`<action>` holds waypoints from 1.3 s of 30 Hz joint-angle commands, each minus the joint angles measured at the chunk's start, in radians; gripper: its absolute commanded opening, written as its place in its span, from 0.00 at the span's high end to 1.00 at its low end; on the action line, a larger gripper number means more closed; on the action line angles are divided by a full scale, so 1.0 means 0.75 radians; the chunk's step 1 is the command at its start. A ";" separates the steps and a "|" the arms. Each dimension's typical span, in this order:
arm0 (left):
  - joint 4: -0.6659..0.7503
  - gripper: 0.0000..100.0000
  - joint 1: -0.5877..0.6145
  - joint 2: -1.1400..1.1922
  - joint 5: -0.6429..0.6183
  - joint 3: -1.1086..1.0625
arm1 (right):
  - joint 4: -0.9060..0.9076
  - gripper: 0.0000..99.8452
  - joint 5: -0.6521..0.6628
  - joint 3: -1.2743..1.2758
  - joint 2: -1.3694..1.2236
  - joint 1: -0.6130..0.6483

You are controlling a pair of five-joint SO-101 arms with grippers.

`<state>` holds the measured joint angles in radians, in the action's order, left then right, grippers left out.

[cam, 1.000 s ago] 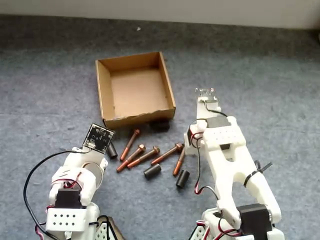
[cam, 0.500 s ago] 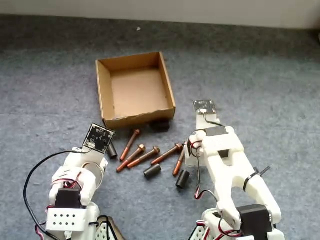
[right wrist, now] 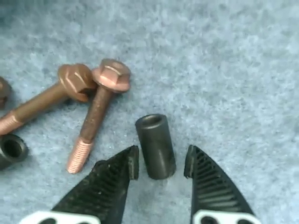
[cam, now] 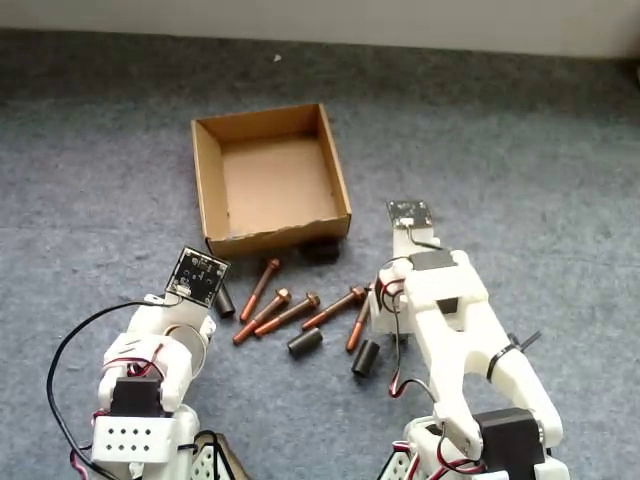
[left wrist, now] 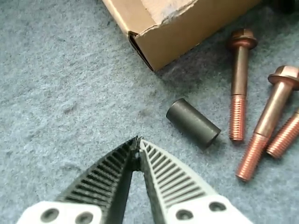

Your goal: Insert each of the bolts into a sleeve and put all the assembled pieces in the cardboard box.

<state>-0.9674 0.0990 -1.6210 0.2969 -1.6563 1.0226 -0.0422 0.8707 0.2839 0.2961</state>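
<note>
Several copper bolts (cam: 288, 313) lie in a loose fan on the grey carpet in front of the cardboard box (cam: 205, 180), which has nothing inside. Black sleeves lie among them: one (cam: 225, 300) near the left arm, one (cam: 305, 342) in the middle, one (cam: 365, 357) by the right arm (cam: 440, 290). My right gripper (right wrist: 161, 162) is open and low, its fingers on either side of a sleeve (right wrist: 155, 146) lying on the carpet, beside two bolts (right wrist: 98, 114). My left gripper (left wrist: 138, 143) is shut on nothing, its tips a short way from a sleeve (left wrist: 194, 122).
A fourth dark sleeve (cam: 320, 250) rests against the box's front wall. The box corner (left wrist: 154, 42) is close beyond the left gripper. Bare carpet stretches to the right of the right arm and behind the box.
The right arm drew back and dipped toward the bolts and sleeves, and is still moving. The left arm and the parts have not moved.
</note>
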 commanded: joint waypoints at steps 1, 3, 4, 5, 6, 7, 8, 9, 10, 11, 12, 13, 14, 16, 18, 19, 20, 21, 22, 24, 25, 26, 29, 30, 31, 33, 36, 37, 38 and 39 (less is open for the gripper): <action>0.020 0.98 0.019 -0.011 0.010 0.003 | -0.122 0.84 0.084 -0.038 0.003 -0.009; 0.020 0.98 0.019 -0.011 0.010 0.003 | -0.124 0.84 0.141 -0.024 0.005 -0.009; 0.020 0.98 0.019 -0.011 0.010 0.003 | -0.124 0.84 0.155 -0.015 0.005 -0.009; 0.020 0.98 0.019 -0.011 0.010 0.003 | -0.124 0.84 0.164 -0.013 0.005 -0.009; 0.018 0.98 0.019 -0.011 0.010 0.003 | -0.124 0.84 0.168 -0.009 0.005 -0.009; 0.018 0.98 0.017 -0.011 0.010 0.003 | -0.124 0.84 0.168 -0.009 0.003 -0.009; 0.018 0.98 0.017 -0.011 0.010 0.003 | -0.124 0.85 0.168 -0.005 0.003 -0.009; 0.018 0.98 0.017 -0.011 0.010 0.003 | -0.124 0.86 0.168 0.009 0.003 -0.009; 0.018 0.98 0.017 -0.011 0.010 0.003 | -0.126 0.88 0.168 0.028 0.003 -0.009; 0.018 0.98 0.017 -0.011 0.010 0.003 | -0.128 0.90 0.170 0.048 0.003 -0.009; 0.018 0.98 0.017 -0.011 0.010 0.003 | -0.128 0.91 0.170 0.062 0.003 -0.009; 0.018 0.98 0.017 -0.011 0.010 0.003 | -0.128 0.91 0.170 0.077 0.003 -0.009; 0.018 0.98 0.017 -0.011 0.010 0.003 | -0.128 0.91 0.170 0.085 0.003 -0.009; 0.018 0.98 0.017 -0.011 0.010 0.003 | -0.128 0.91 0.170 0.099 0.003 -0.009; 0.018 0.98 0.017 -0.011 0.010 0.003 | -0.128 0.91 0.170 0.122 0.003 -0.009; 0.018 0.98 0.017 -0.011 0.010 0.003 | -0.128 0.91 0.170 0.132 0.003 -0.009; 0.018 0.98 0.017 -0.011 0.010 0.003 | -0.128 0.91 0.170 0.140 0.003 -0.009; 0.018 0.98 0.017 -0.011 0.010 0.001 | -0.128 0.92 0.170 0.146 0.005 -0.009; 0.018 0.98 0.017 -0.011 0.010 0.001 | -0.124 0.94 0.170 0.146 0.011 -0.009; 0.018 0.98 0.015 -0.011 0.010 0.001 | -0.103 1.00 0.170 0.136 0.021 -0.009; 0.018 0.98 0.015 -0.011 0.010 0.001 | -0.054 0.99 0.170 0.136 0.032 -0.009; 0.018 0.98 0.015 -0.011 0.010 0.001 | 0.003 0.99 0.170 0.136 0.052 -0.011; 0.004 0.98 0.015 -0.011 0.010 0.001 | 0.118 1.00 0.160 0.081 0.212 -0.011; -0.020 0.98 0.015 -0.011 0.010 0.005 | 0.138 1.00 0.160 0.071 0.287 -0.011; -0.047 0.98 0.015 -0.011 0.010 0.017 | 0.148 1.00 0.160 0.060 0.367 -0.015; -0.082 0.98 0.015 -0.011 0.010 0.052 | 0.150 1.00 0.145 0.060 0.537 -0.017; -0.149 0.98 0.021 -0.011 0.012 0.146 | 0.154 1.00 0.000 0.101 0.770 -0.017; -0.164 0.98 0.021 -0.011 0.012 0.185 | 0.150 1.00 -0.043 0.128 0.838 -0.017; -0.178 0.98 0.015 -0.001 0.012 0.236 | 0.150 1.00 -0.080 0.150 0.899 -0.015; -0.194 0.98 0.013 0.003 0.012 0.294 | 0.150 1.00 -0.110 0.175 0.956 -0.013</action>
<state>-1.0733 0.0990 -1.6210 0.2969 -1.5904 1.1301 -0.0529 0.9874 0.8485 0.2931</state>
